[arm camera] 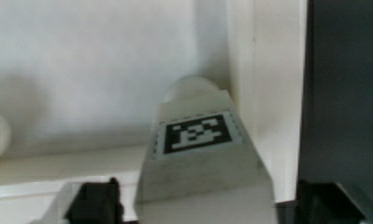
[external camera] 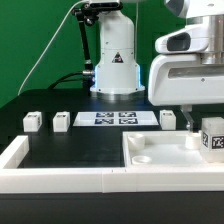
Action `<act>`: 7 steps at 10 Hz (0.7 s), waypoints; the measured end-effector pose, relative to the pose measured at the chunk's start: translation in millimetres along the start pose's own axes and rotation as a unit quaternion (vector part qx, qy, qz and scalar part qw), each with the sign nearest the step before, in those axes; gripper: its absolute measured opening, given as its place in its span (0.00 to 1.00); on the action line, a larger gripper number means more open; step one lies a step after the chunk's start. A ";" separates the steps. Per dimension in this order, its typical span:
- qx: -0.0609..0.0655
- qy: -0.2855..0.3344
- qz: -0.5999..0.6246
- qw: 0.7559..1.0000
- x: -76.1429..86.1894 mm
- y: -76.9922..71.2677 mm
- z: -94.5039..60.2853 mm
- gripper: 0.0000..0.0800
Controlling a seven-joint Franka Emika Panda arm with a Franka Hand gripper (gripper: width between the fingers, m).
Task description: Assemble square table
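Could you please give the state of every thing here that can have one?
gripper: down over a leg, jaws on either side; grip cannot be told.
straddled leg: resting on a white surface, tag visible.
tabletop: lying flat, visible corner socket empty.
three other legs: loose on the black table, apart, none fitted.

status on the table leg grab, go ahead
Gripper open, jaws either side of one leg, small gap showing, no grip yet. Leg sits on the tabletop. Other legs back by the marker board, nothing blocking.
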State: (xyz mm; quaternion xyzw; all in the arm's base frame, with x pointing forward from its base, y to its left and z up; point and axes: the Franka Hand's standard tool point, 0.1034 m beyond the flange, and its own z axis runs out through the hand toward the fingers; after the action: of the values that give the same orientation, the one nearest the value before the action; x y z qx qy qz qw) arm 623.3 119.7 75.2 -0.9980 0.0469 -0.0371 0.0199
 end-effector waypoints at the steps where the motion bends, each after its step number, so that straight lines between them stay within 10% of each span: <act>1: 0.000 0.000 0.005 1.000 0.0 0.1 0.0 0.50; 2: 0.000 0.000 0.012 1.000 0.1 0.2 0.0 0.36; 7: 0.003 0.007 0.261 0.965 -0.7 1.4 -0.3 0.36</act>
State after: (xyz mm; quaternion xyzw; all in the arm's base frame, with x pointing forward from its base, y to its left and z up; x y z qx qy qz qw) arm 622.4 118.4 75.4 -0.9509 0.3056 -0.0379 0.0312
